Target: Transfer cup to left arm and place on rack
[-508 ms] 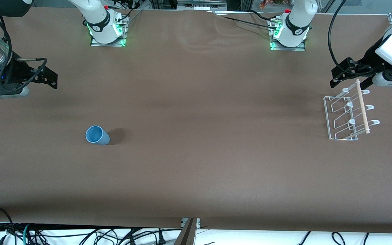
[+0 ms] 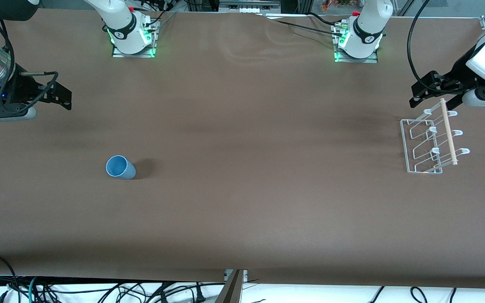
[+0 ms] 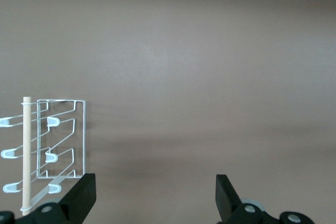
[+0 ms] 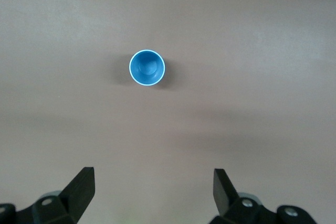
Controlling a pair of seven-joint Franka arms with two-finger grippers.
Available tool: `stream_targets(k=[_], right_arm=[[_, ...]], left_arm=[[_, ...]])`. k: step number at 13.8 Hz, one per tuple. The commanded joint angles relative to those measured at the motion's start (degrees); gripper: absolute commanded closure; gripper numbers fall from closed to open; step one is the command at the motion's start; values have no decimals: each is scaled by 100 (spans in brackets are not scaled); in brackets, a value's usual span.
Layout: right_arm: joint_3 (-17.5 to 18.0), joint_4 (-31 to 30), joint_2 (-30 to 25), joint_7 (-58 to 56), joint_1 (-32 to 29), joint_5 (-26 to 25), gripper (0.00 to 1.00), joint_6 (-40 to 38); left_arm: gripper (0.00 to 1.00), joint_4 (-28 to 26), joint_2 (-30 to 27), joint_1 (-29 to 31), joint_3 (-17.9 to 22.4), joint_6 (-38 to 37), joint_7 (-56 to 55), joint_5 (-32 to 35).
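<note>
Brown table (image 2: pixel 242 202), bare apart from two items: light-blue cup (image 2: pixel 120 167) standing upright, mouth up, toward the right arm's end, and white wire rack (image 2: pixel 430 143) with its wooden dowel (image 2: pixel 449 131) toward the left arm's end, well apart from the cup. Right gripper (image 2: pixel 63 101) up over the table edge at its own end, fingers (image 4: pixel 81 184) spread wide, empty. Left gripper (image 2: pixel 417 94) over the table just beside the rack, fingers (image 3: pixel 84 195) also wide open, holding nothing.
</note>
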Motion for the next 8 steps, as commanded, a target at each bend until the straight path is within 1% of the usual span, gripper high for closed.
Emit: stream_targets(k=[1, 4, 8], right_arm=[[54, 189, 76, -88, -94, 102, 0, -97], [54, 189, 268, -54, -94, 32, 0, -70], [10, 181, 726, -71, -199, 5, 0, 219]], left_arm=[[0, 116, -18, 20, -25, -177, 62, 189], [0, 116, 26, 20, -25, -159, 677, 181], [0, 125, 158, 20, -25, -115, 678, 128]])
